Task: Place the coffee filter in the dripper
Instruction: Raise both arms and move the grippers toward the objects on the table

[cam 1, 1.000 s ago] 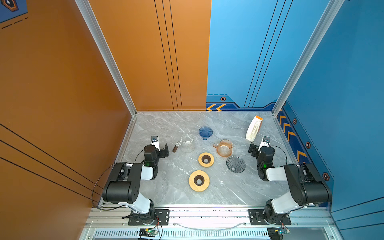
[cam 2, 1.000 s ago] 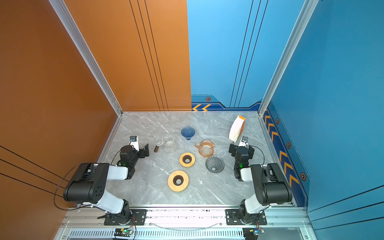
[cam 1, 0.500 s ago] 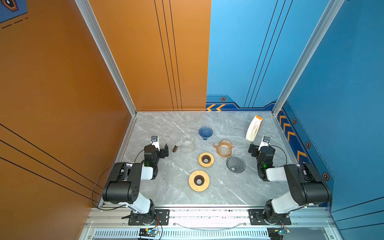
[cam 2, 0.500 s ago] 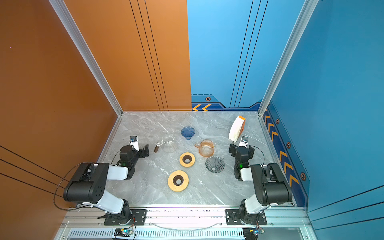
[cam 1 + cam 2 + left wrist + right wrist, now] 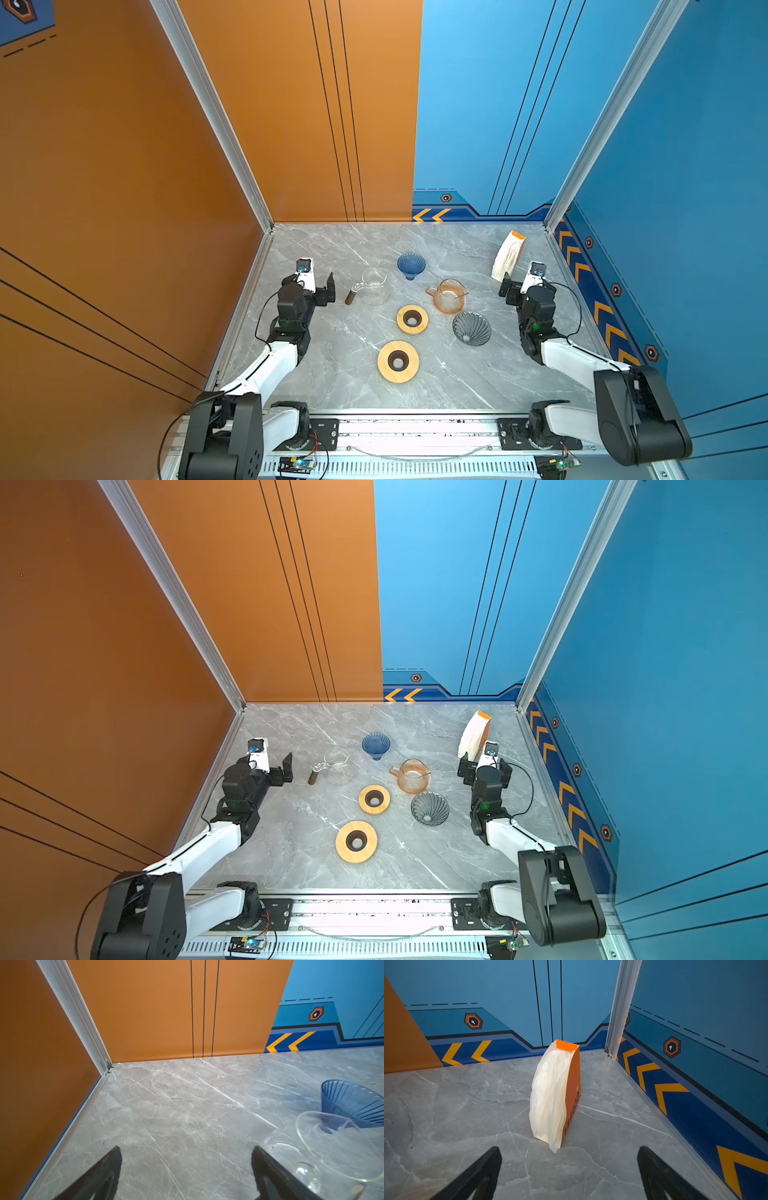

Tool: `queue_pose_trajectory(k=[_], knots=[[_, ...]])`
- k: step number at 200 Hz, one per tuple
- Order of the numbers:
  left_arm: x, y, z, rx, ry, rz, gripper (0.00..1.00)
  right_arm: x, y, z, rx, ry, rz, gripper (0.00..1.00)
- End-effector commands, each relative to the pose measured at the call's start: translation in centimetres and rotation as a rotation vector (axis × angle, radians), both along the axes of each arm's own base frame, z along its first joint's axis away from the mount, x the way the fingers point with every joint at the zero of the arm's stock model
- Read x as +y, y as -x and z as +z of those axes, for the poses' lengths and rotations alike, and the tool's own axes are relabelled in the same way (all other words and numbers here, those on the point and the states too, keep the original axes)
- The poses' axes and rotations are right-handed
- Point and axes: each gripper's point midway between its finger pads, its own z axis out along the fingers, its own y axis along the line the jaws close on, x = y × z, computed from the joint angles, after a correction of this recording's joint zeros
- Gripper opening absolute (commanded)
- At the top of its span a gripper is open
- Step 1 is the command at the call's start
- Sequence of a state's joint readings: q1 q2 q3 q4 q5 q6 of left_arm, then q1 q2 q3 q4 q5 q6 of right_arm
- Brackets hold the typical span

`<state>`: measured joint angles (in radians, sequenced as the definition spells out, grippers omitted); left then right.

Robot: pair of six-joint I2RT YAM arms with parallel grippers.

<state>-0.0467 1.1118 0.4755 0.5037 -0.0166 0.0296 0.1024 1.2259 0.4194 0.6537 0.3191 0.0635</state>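
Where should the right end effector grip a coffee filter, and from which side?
Likely the outermost coffee filter, at its loose bulging edge, from the open side of the upright orange box, facing the middle of the table; its wall covers the other side. The right end effector is open.

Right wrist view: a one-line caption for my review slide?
Open right gripper faces a standing orange box of white coffee filters on the marble table, nothing touched yet.
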Motion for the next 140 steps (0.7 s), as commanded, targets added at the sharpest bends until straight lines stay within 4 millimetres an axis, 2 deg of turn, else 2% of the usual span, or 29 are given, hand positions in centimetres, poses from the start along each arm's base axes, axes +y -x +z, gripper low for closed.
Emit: queue_pose_trajectory(k=[1,70,73,112,140], knots=[[-1.7,1.2,0.1,0.113,0.019,-0.076,0.98,0.2,0.7,0.3,0.097,0.002,0.006,1.0],[-5.0,4.0,4.9,0.215,0.071,-0.173,0.98,3.6,3.3,4.6,0.164,-0.062,0.192,1.0],[-5.1,4.4,4.4,0.244,0.073,-0.174,0.98,3.7,3.5,4.8,0.165,-0.066,0.204,1.0],[-6.8,6.9,5.4,0.307,0.157,-0.202,0.98,5.8,5.4,6.3,0.192,-0.105,0.325,1.0],[-7.7,8.9,4.7,0.374,0.233,-0.213,0.98,7.2,6.8,6.5,0.246,-0.124,0.405,1.0]])
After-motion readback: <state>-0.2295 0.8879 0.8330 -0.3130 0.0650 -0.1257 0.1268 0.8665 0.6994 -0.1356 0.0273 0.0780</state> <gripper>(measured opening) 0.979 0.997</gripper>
